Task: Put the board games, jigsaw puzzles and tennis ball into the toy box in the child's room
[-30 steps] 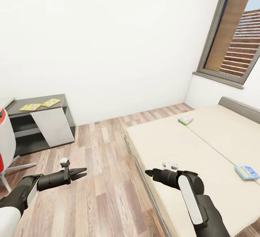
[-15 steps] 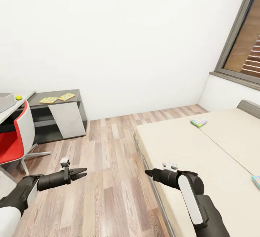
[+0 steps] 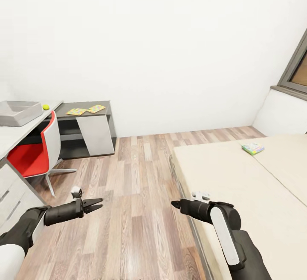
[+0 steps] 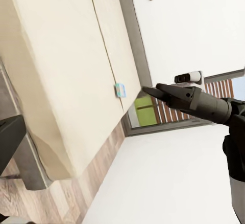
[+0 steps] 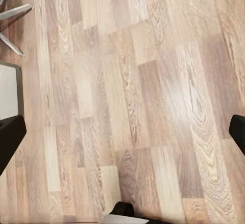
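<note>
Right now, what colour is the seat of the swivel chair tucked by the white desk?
Red, with a white back shell; the swivel chair shows best in the head view.

My head camera looks forward and down, floor (image 3: 136,173) at 12 o'clock, bed (image 3: 256,186) at 2 o'clock. My left wrist camera faces sideways over the bed (image 4: 61,70), taking in my right gripper (image 4: 153,92). My right wrist camera looks down, close on the floor (image 5: 132,96).
</note>
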Controlling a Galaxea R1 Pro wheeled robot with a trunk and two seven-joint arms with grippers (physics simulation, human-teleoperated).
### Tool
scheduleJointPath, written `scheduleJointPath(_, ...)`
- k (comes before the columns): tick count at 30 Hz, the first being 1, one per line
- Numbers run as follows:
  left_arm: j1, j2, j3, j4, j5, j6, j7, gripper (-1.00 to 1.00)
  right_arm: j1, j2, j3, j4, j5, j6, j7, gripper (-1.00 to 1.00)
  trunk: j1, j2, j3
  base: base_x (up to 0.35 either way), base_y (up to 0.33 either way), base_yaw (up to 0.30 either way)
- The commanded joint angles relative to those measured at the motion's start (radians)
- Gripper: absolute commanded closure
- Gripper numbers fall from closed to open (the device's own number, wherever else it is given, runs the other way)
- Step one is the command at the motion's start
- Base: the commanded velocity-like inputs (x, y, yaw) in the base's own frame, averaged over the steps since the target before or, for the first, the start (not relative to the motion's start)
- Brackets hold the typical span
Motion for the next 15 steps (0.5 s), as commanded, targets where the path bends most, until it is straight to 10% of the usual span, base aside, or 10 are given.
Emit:
scheduleJointPath(1,-0.001,0.000,0.000,0.000,-0.001,0.011,-0.004,-1.00,-0.001,0.000,0.000,-0.001,-0.009,0.003,-0.009,-1.00,0.000,-0.001,-0.002,-0.080,-0.077,0.225)
scheduleJointPath(15,-0.001,0.000,0.001,0.000,-0.001,0.011,-0.004,-1.00,-0.001,-0.001,-0.002,-0.003,-0.008,0.002,-0.007,-1.00,0.000,-0.001,-0.006,-0.033,-0.013,0.051)
